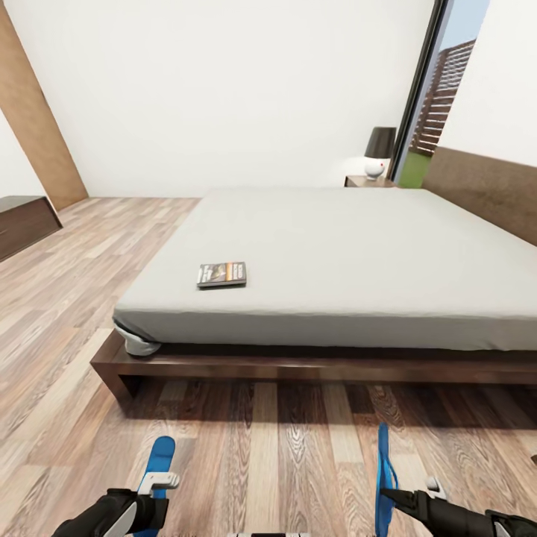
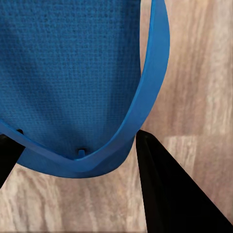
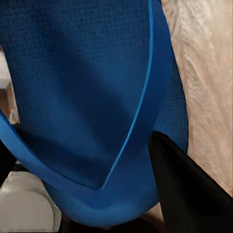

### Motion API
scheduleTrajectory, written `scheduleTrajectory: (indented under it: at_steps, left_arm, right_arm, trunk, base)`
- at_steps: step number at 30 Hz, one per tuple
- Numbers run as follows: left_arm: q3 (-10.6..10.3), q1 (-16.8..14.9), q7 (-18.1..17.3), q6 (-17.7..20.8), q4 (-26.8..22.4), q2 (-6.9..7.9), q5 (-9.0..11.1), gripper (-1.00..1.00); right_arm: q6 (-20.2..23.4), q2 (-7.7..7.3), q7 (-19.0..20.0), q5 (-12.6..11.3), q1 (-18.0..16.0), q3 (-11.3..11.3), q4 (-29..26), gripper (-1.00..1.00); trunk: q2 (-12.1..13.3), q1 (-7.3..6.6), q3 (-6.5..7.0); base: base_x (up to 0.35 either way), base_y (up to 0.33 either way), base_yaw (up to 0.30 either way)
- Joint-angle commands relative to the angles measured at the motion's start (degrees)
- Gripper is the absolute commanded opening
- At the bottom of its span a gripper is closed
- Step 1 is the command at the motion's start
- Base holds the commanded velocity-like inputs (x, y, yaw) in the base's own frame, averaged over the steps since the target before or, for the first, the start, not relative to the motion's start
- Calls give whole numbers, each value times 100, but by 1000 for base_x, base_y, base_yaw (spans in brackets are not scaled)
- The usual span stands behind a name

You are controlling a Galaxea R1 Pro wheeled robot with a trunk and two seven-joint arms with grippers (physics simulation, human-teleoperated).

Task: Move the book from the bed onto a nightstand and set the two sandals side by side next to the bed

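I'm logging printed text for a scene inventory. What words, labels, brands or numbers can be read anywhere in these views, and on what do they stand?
Book on the bed: its cover carries pale lines of lettering beside a picture, too small and blurred to read.
Sandals: plain blue, no readable print.
Lamp, nightstand, floor: no text.

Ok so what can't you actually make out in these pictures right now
- Book on the bed, head view: cover lettering too small to read.
- Nightstand, head view: mostly hidden behind the mattress; only its top and the lamp show.
- Right-hand sandal, head view: seen edge-on, cut by the bottom edge.
- Left-hand sandal, left wrist view: cut off by the frame edges.
- Dark bench, head view: cut by the left edge.
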Motion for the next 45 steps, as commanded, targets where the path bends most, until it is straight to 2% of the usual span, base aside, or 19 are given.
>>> scheduleTrajectory:
  at_steps: [1,4,14,20,33,45]
  left_arm:
    - [-18,-4,-8,24,-10,3,10,-100]
    - [-15,-3,-13,24,-10,1,11,-100]
    - [8,-3,-17,17,-10,8,11,-100]
    - [9,-3,-15,9,-10,16,11,-100]
    - [9,-6,-17,-47,-2,44,13,-100]
    - [11,-4,-18,-49,6,63,20,-100]
  right_arm:
    - [154,-8,134,-27,-2,1,-8,-100]
    - [388,-18,252,-26,-2,1,-40,-100]
    - [439,-11,264,-30,-2,11,-329,-100]
    - [439,-11,265,-30,-2,15,-332,-100]
    - [436,-11,262,-23,-2,18,-333,-100]
    - [432,-11,262,-23,-2,18,-333,-100]
  trunk:
    - [-4,1,-28]
    - [-8,9,-94]
    - [-21,35,-316]
    - [-21,35,-316]
    - [-21,35,-316]
    - [-21,35,-316]
  base:
    - [0,0,0]
    - [0,0,0]
    - [0,0,0]
    - [4,0,0]
    - [194,4,0]
    - [165,166,0]
